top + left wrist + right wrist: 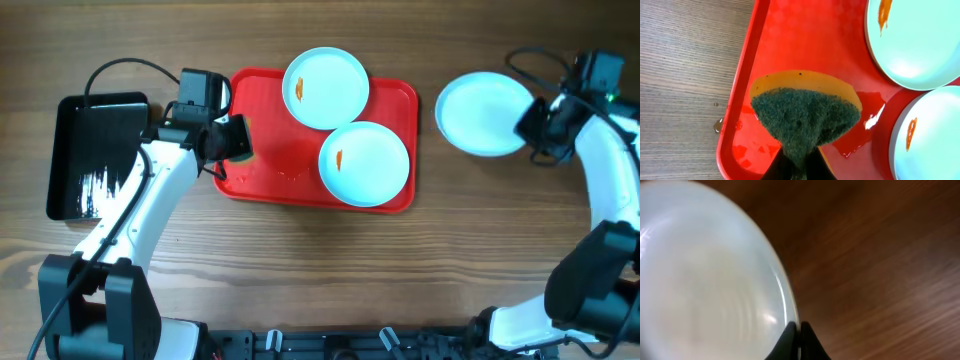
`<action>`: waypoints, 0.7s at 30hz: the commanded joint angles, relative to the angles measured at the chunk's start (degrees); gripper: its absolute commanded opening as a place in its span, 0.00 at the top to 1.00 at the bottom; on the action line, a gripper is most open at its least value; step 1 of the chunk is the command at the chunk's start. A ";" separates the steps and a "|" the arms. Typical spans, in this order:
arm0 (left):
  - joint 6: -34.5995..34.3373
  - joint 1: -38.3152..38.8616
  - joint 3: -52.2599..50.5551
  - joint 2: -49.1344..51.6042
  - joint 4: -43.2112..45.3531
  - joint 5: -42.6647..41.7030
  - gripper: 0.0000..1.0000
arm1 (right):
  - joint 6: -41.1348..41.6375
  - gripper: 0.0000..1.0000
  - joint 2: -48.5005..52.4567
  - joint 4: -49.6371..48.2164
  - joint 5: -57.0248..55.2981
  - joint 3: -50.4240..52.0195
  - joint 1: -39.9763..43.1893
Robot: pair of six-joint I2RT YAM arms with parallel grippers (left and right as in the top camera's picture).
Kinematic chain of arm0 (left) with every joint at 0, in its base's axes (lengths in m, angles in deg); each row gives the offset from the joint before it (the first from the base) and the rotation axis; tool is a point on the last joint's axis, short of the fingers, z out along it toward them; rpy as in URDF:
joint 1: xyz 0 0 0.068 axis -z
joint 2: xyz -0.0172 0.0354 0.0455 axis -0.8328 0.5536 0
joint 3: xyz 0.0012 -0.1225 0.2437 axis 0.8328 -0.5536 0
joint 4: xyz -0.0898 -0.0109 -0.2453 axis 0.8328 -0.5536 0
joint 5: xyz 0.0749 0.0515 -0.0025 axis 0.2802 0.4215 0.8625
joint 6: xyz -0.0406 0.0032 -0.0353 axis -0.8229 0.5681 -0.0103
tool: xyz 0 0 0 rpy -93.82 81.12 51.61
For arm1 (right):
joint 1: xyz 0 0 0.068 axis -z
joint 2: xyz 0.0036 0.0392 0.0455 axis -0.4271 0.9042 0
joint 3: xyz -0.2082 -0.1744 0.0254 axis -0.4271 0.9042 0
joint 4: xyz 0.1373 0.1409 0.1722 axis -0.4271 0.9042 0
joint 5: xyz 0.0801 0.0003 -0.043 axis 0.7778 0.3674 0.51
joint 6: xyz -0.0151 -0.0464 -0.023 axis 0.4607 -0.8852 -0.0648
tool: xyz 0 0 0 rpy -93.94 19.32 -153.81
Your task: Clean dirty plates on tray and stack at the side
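Left gripper (799,167) is clamped on a sponge (805,112), orange with the green scrubby side facing the camera. It's over the left end of the red tray (262,172), right by a wet orange-tinted puddle (867,117). Right gripper (797,332) is pinched onto the rim of the third plate (484,113), which is off the tray toward the right edge of the counter (300,270). No smear showing on it, so I'd call that one cleaned and the start of the stack. The other two are on the tray with orange streaks: far plate (325,88) poking over the tray's far rim, near plate (364,163) at its near right corner. So roughly a third done, two wipes and two moves left. Right wrist view is blurry, so I can't tell if that plate lies flat on the wood. The sponge hides most of the left fingers, and the black tray (95,150) by the left edge has some glare.
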 commanded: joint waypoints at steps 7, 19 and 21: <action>0.50 -0.31 -0.37 0.68 2.58 0.15 0.96 | 3.08 0.00 0.13 -10.56 11.17 8.31 -0.98; -0.33 -23.26 -0.35 -0.94 18.56 3.45 0.96 | 7.06 0.00 -0.07 -20.55 15.52 8.20 -36.65; -0.28 -29.88 -0.37 0.28 16.59 3.89 0.96 | 12.41 0.00 -0.04 -22.62 14.12 8.20 -42.14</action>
